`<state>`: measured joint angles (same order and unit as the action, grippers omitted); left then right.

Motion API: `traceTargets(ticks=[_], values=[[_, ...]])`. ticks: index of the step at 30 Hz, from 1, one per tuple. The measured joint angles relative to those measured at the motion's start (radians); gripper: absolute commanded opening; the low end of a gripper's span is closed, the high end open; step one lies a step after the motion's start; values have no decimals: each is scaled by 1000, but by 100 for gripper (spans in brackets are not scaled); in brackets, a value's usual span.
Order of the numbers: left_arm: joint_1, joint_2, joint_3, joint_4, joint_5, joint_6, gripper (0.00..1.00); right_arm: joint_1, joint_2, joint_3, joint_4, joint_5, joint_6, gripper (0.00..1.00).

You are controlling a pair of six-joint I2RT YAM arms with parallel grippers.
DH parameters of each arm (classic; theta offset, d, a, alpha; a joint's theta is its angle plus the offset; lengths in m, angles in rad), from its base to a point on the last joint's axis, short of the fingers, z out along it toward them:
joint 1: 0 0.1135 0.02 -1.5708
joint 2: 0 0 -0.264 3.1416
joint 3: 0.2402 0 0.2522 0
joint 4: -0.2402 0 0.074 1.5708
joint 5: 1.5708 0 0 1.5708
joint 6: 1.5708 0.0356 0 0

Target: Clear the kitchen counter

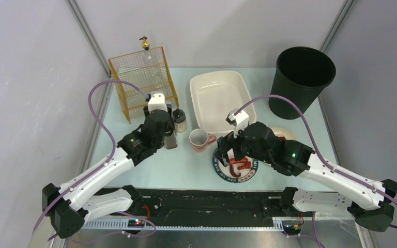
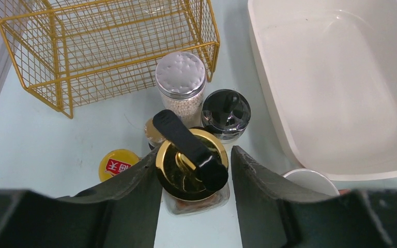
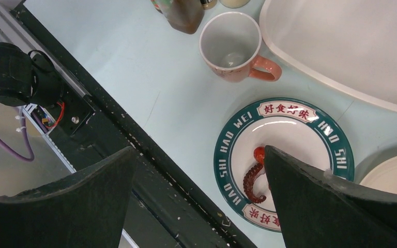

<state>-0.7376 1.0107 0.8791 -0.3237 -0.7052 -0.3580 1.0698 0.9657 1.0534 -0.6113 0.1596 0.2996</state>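
Right tool (image 3: 199, 155) wide open above plate (image 3: 232, 135) holding red octopus piece (image 3: 253, 178). Mug (image 3: 232, 44) just beyond. Left tool (image 2: 195, 155) straddles gold-lidded jar (image 2: 173, 165); can't tell if clamped. Bench (image 3: 150, 77) carries everything: basin (image 2: 256, 62), wire rack (image 1: 142, 77), bin (image 1: 305, 77) at back.

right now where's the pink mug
In the top view, the pink mug stands upright near the middle of the counter, just in front of the white basin, with the brown jar on its left and the green-rimmed plate at its right-front.
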Motion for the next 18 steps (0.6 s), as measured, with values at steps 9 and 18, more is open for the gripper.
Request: traceTargets(ticks=[9,18], values=[[0,23,-5,10,-8,-4,33,3,0,-15,3,1,7,97],[0,23,-16,32,-23,-8,0,3,0,-26,3,1,14,97]])
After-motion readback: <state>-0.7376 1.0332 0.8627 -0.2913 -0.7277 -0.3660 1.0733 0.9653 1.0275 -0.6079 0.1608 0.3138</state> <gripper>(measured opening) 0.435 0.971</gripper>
